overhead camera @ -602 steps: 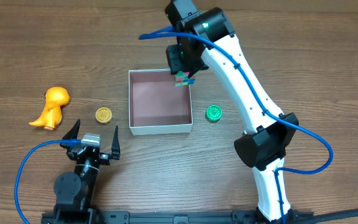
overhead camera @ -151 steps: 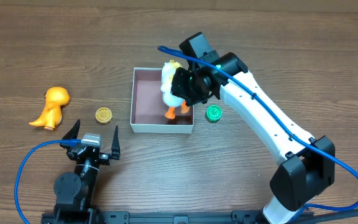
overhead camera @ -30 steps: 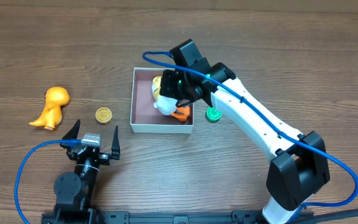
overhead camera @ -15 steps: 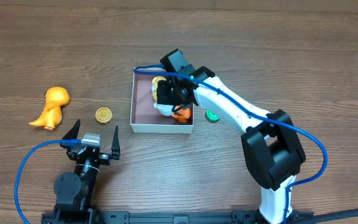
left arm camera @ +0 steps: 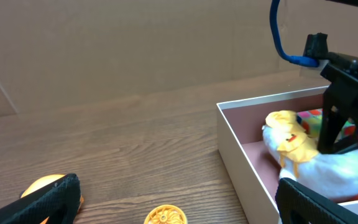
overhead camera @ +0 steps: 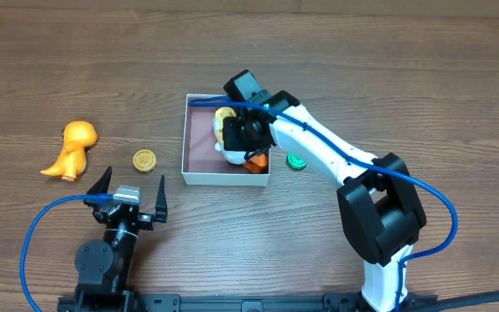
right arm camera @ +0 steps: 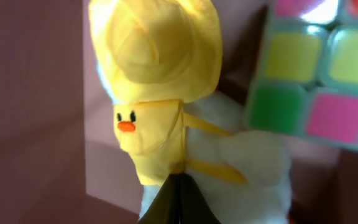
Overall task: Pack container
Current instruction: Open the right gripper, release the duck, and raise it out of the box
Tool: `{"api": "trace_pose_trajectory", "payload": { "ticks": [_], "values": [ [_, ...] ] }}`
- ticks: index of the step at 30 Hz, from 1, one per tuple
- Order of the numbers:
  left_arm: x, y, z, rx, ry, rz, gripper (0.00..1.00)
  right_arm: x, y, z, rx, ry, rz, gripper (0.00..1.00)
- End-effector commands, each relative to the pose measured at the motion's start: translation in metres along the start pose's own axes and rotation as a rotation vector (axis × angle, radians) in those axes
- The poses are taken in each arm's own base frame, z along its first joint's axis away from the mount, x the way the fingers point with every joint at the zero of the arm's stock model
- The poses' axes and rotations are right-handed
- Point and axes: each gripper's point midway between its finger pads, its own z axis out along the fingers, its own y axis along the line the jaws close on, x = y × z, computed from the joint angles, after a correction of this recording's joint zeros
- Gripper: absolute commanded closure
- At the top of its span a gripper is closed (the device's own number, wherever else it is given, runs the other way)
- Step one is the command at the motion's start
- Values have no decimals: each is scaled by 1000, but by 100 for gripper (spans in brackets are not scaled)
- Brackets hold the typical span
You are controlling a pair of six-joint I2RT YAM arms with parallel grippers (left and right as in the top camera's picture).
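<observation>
Container (overhead camera: pixel 225 179): placing duck (left arm camera: pixel 316 165) beside cube (right arm camera: pixel 319 68) inside it, my right gripper (right arm camera: pixel 179 198) jaws pinched on duck. Next I release, lift out. Left gripper (overhead camera: pixel 132 187) jaws wide apart.

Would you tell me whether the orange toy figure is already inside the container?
No, the orange toy figure lies on the table, left of the container.

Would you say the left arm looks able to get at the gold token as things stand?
Probably yes: the left gripper stands open, and the gold token lies just ahead of it, apart from the orange dinosaur and the container, nothing between.
</observation>
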Motion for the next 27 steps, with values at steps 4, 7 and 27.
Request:
{"api": "trace_pose_trajectory", "payload": {
  "ticks": [4,7,27],
  "values": [
    [1,4,0,-20,-3,15,0,-16,2,-29,65,-36,-23,96],
    [1,4,0,-20,-3,15,0,-24,2,-45,100,-58,-23,96],
    [1,4,0,-20,-3,15,0,-60,-69,-140,345,-133,59,96]
  ]
}}
